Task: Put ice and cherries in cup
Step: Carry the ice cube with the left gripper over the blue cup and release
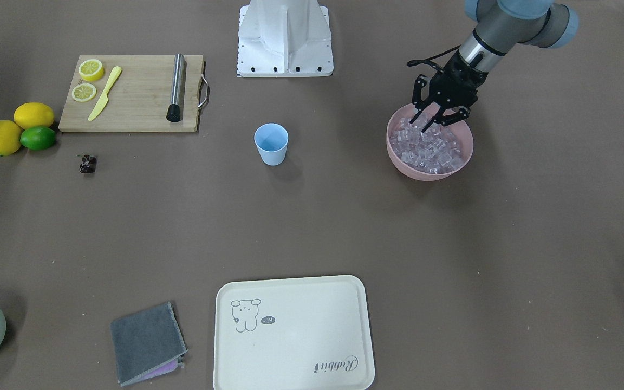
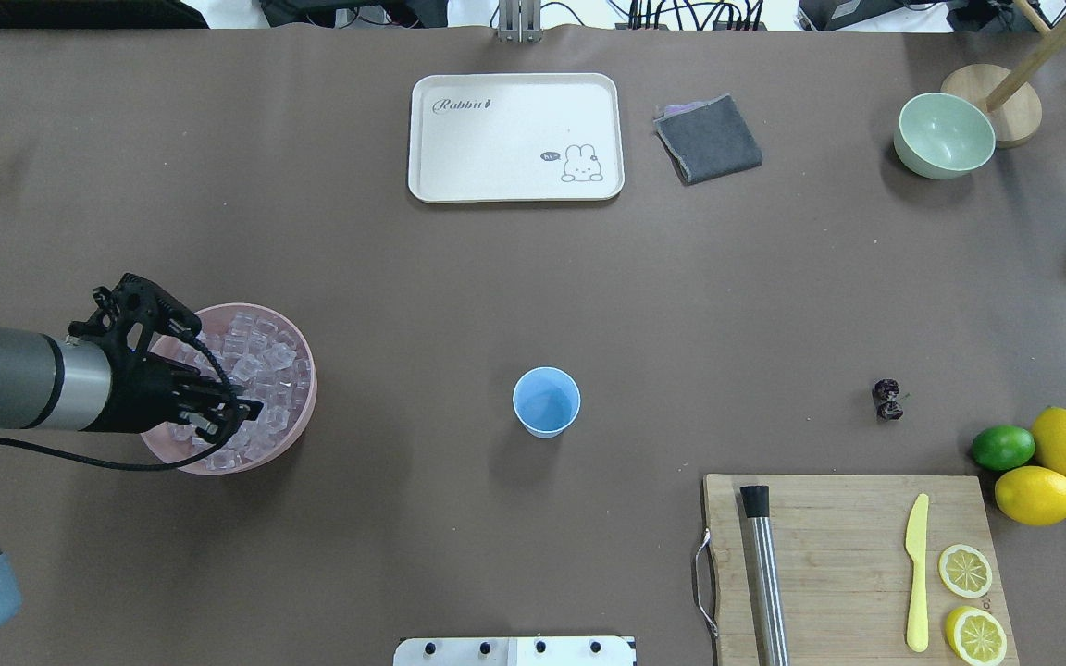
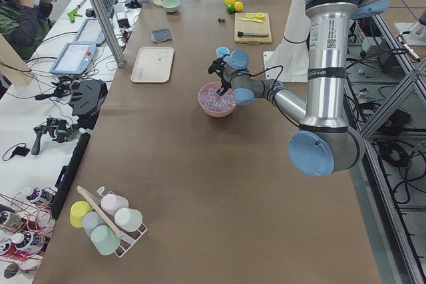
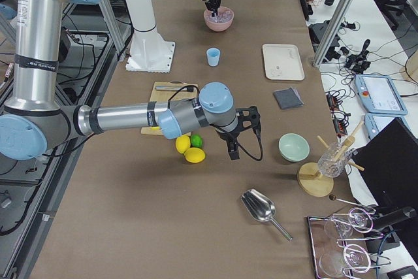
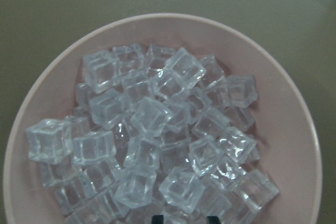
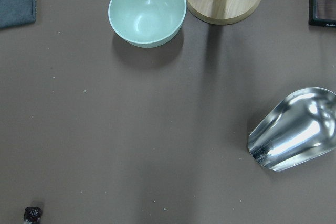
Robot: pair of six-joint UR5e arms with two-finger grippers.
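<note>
Brown-covered surface (image 2: 403, 277); cluttered lab benches alongside. Cup (image 2: 546, 401) upright at centre, long axis vertical, mouth up. Ice (image 2: 265, 361) heaped in pink bowl (image 2: 306, 388) at cup's 9 o'clock; cherries (image 2: 886, 399) at 3 o'clock, well apart. Left tool (image 2: 232, 416) fingers apart, tips above ice. Right tool (image 4: 238, 138) near lemons (image 4: 189, 151); spread wide.

brown table (image 2: 403, 277) with a blue cup (image 2: 546, 401) at its middle. left of the cup, a pink bowl (image 1: 431, 174); right of it, cherries (image 2: 887, 399), then lemons (image 2: 1065, 444) and a lime (image 2: 1002, 447); near-right, a board (image 2: 848, 546). beyond the cup, a tray (image 2: 514, 139), a cloth (image 2: 708, 139), a green bowl (image 2: 945, 134) and, seemingly, a metal scoop (image 6: 294, 129).
</note>
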